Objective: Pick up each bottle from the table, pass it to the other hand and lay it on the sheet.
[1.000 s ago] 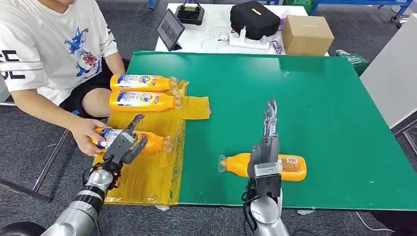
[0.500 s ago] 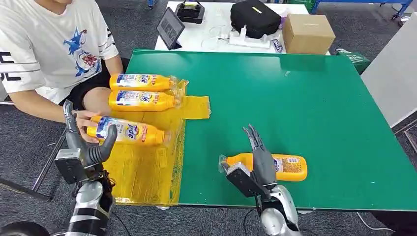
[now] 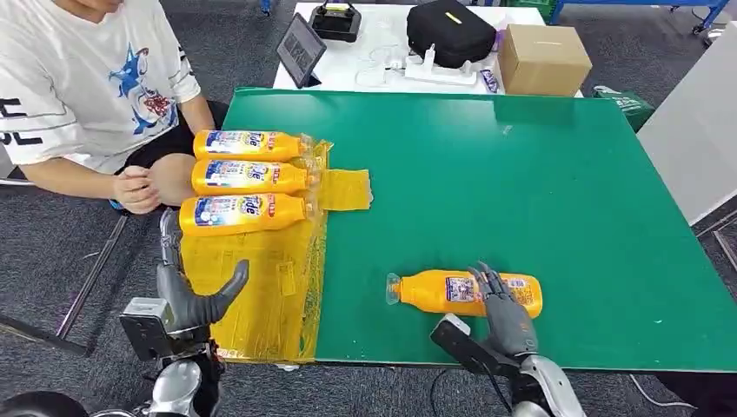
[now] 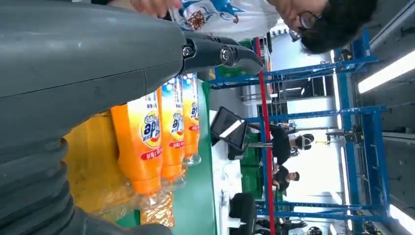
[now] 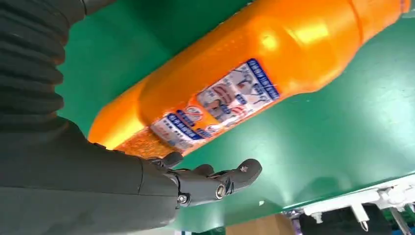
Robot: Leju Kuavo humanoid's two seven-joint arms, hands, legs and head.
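The robot's right hand (image 3: 507, 320), fingers spread and holding nothing, hovers at the label end of an orange detergent bottle (image 3: 465, 293) lying on its side near the front edge of the green counter (image 3: 556, 174). The left hand (image 3: 187, 295), open and empty, waits off the counter's front-left corner beside the yellow sheet (image 3: 261, 287), where three matching bottles (image 3: 245, 178) lie in a row. The bottle is round and smooth: a grasp off its middle could roll it toward the near edge or let it tip during the hand-over. A seated person (image 3: 87, 87) is close to the sheet.
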